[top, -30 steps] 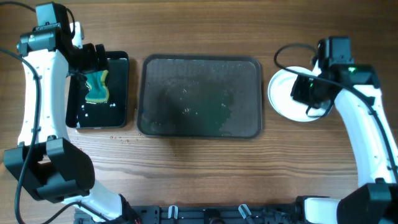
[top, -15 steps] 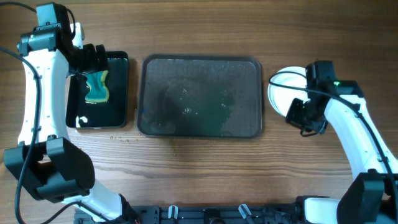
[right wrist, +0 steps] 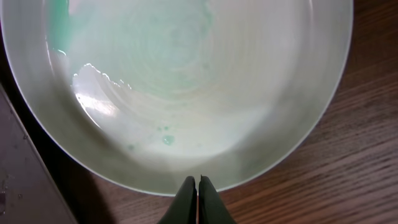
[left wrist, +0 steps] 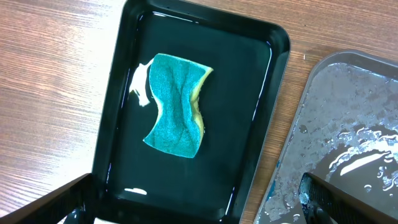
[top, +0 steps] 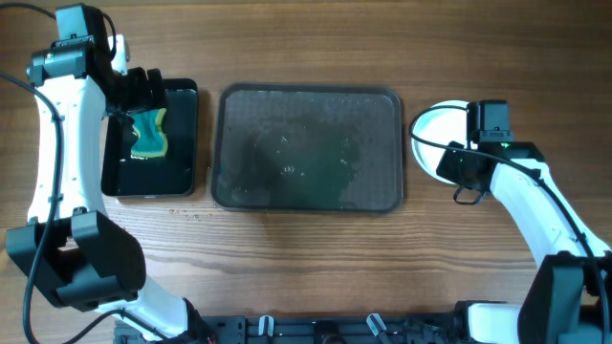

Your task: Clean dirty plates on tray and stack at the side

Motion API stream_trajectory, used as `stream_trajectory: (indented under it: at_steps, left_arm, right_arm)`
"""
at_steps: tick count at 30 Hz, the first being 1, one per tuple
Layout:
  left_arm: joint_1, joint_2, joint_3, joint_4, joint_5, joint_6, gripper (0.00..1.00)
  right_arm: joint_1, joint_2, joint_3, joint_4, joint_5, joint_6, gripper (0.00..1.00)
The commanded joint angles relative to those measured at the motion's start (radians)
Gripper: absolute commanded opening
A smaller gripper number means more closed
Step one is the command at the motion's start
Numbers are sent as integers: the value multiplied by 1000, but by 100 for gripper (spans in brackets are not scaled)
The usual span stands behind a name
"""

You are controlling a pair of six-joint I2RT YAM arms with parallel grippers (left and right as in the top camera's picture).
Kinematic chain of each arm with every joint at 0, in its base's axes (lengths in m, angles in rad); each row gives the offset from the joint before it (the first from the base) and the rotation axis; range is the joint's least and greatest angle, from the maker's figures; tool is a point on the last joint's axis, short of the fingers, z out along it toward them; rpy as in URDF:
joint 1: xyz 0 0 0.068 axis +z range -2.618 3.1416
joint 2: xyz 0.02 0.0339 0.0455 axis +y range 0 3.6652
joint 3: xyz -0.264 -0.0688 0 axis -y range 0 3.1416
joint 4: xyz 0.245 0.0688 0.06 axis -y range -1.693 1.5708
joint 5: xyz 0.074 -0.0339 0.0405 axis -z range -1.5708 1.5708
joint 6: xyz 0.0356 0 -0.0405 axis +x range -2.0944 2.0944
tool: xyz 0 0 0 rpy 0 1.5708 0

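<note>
The dark grey tray (top: pixel 306 105) lies mid-table, wet and with no plates on it; its corner shows in the left wrist view (left wrist: pixel 354 112). A white plate (top: pixel 432 129) rests on the table right of the tray, and I cannot tell whether others lie under it. The right wrist view shows the plate (right wrist: pixel 180 81) wet, with a faint teal smear. My right gripper (top: pixel 453 174) is shut and empty, its tips (right wrist: pixel 198 182) at the plate's near rim. My left gripper (top: pixel 148 91) is open and empty over the black container; in the left wrist view (left wrist: pixel 199 205) its fingers are spread wide.
A glossy black container (top: pixel 182 162) stands left of the tray, holding water and a teal-and-yellow sponge (top: pixel 149 134), which also shows in the left wrist view (left wrist: pixel 177 106). A few drops lie on the wood below the container.
My right arm has drawn back from over the plate toward the table's front, its gripper now at the plate's near rim. The left arm has not moved.
</note>
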Motion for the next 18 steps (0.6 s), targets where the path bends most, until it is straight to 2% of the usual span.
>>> stream_trajectory:
  at_steps: [1,4,6,9,12,13,14,18]
  left_arm:
    - [1,8,3,0,-6,-10,100]
    - [1,8,3,0,-6,-10,100]
    - [1,8,3,0,-6,-10,100]
    - [1,8,3,0,-6,-9,100]
    - [1,8,3,0,-6,-10,100]
    - [1,8,3,0,-6,-10,100]
    - [1,8,3,0,-6,-9,100]
    - [1,8,3,0,-6,-10,100]
  right_arm:
    - [0,37,-1,12,-78,-45,4]
    - [0,-6,48,-47,-150,-78,4]
    - [0,-59,113,-103,-197,-108,8]
    - [0,-165,248,-225,-231,-137,30]
    - [0,-265,380,-358,-232,-130,60]
    - [0,-287,403,-383,-235,-122,75]
    - [0,-325,438,-414,-254,-102,100]
    - [0,-441,452,-376,-266,19,100]
